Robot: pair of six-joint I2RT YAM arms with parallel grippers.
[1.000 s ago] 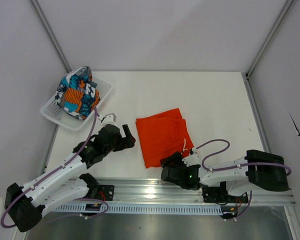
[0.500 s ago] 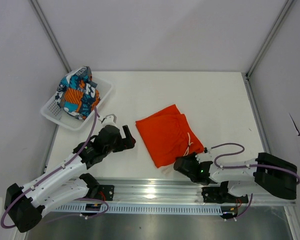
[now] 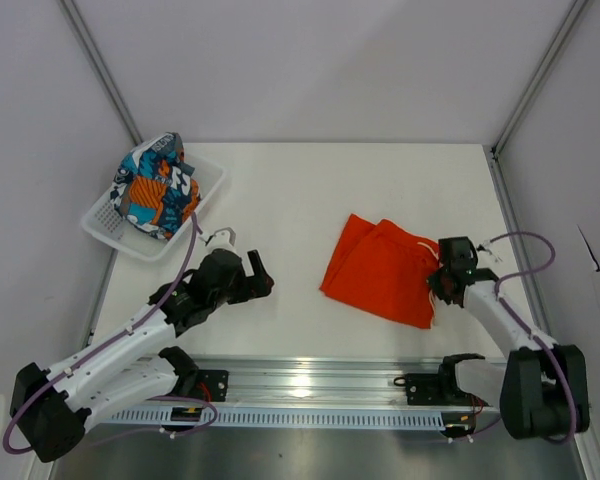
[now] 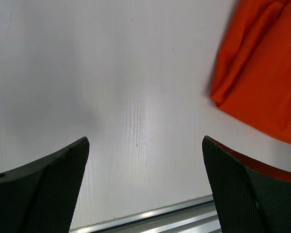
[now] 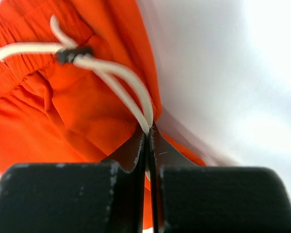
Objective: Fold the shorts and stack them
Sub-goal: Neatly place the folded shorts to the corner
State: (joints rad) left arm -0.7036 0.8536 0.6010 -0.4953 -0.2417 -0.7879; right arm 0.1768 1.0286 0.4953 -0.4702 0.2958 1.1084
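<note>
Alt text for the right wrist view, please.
The right end effector is shut on the orange shorts at their edge, where the white drawstring loops into the jaws. The shorts fill the left of the view; bare white table shows on the right.

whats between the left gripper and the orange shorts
Nothing: only bare white table separates the left gripper from the orange shorts, clearest in the top external view.

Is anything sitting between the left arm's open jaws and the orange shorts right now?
Nothing visible does. Only bare white table lies between the left jaws and the orange shorts, as the overhead and left wrist views both show.
</note>
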